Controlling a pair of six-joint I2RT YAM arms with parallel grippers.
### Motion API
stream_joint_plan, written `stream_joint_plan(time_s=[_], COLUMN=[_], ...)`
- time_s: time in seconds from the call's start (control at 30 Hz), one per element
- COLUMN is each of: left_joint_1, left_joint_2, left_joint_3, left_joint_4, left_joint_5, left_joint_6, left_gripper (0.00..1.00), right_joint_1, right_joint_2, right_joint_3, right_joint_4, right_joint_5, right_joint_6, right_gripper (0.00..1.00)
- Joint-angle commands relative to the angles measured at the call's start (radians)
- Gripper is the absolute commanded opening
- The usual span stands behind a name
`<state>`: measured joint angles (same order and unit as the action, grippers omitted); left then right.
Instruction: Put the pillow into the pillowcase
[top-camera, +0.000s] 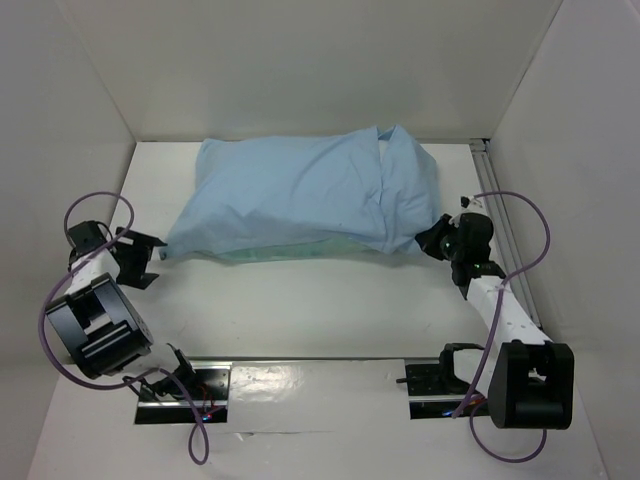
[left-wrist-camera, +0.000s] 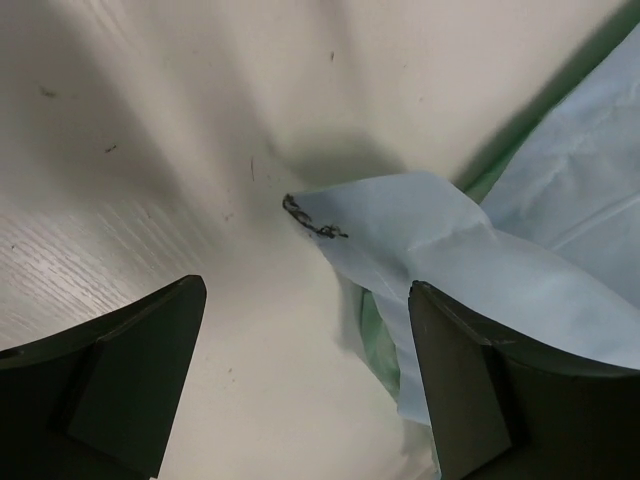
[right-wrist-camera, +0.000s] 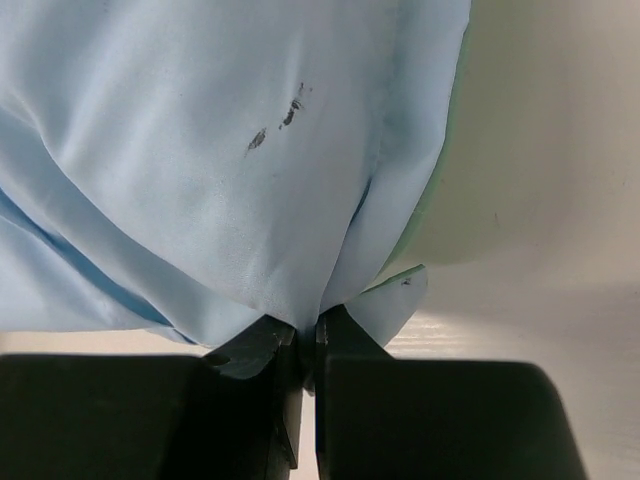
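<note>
The flat white worktop (top-camera: 320, 300) carries a thin light-blue fabric pillowcase (top-camera: 300, 195) that lies plump across its far middle, long side left to right, with a sea-green strip showing along the near edge. The pillow is hidden under the cloth.

The left arm (top-camera: 95, 320) folds back on itself near its base and reaches toward the sack's near-left corner. The right arm (top-camera: 505, 315) stretches forward and inward from its base, wrist angled toward the sack's near-right end.

The left end effector (top-camera: 148, 258) sits low over the worktop with its jaws spread wide and nothing between them. In the wrist view the pillowcase's loose corner lies just ahead, close to the right-hand finger (left-wrist-camera: 470, 380); whether they touch is unclear.

The right end effector (right-wrist-camera: 303, 330) is pinched closed on a gathered fold at the pillowcase's edge, with cloth bunching up from the tips.

Small dark smudges (right-wrist-camera: 290, 110) mark the blue fabric above that grip.
</note>
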<state>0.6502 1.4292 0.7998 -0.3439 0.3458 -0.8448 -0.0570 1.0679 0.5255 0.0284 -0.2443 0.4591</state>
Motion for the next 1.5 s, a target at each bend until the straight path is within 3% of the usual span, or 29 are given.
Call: stream_joint_plan(time_s=[0.0,0.23,0.57,0.87,0.93,1.07,1.1,1.2,1.23,1.27,1.3,1.47], left_joint_1=[0.005,0.014,0.014,0.014,0.014,0.014,0.014,0.014,0.014,0.014,0.014,0.014], left_joint_2=[-0.006,0.161,0.255,0.289,0.312,0.333,0.333,0.333,0.32,0.304,0.295,0.176], left_joint_3=[-0.005,-0.005,-0.042,-0.073,-0.082,-0.102,-0.102,-0.074,-0.056,-0.045,-0.033,0.055], left_joint_4=[0.11,0.293,0.431,0.588,0.656,0.762,0.763,0.729,0.715,0.698,0.66,0.576], left_joint_5=[-0.021,0.248,0.337,0.521,0.556,0.598,0.598,0.598,0.598,0.598,0.598,0.619], left_joint_6=[-0.002,0.049,0.049,-0.002,-0.04,-0.1,-0.1,-0.09,-0.079,-0.079,-0.067,-0.086], left_gripper=[0.96,0.96,0.92,0.95,0.91,0.63,0.51,0.31,0.13,0.05,0.0,0.0], right_joint_1=[-0.004,-0.004,-0.004,-0.004,-0.004,-0.004,-0.004,-0.004,-0.004,-0.004,-0.004,-0.004], right_joint_2=[-0.025,-0.016,0.024,0.046,0.046,0.055,0.055,0.055,0.055,0.055,0.055,0.055], right_joint_3=[0.056,0.085,0.107,0.116,0.116,0.116,0.116,0.116,0.116,0.116,0.125,0.207], right_joint_4=[-0.008,-0.018,0.014,0.024,0.024,0.033,0.033,0.024,0.024,0.024,0.015,-0.068], right_joint_5=[-0.018,-0.027,-0.046,-0.064,-0.064,-0.073,-0.073,-0.064,-0.064,-0.064,-0.064,-0.024], right_joint_6=[-0.005,-0.014,-0.014,-0.005,-0.005,-0.005,-0.005,-0.005,-0.005,-0.005,-0.005,-0.026], right_gripper=[0.0,0.0,0.0,0.0,0.0,0.0,0.0,0.0,0.0,0.0,0.0,0.0])
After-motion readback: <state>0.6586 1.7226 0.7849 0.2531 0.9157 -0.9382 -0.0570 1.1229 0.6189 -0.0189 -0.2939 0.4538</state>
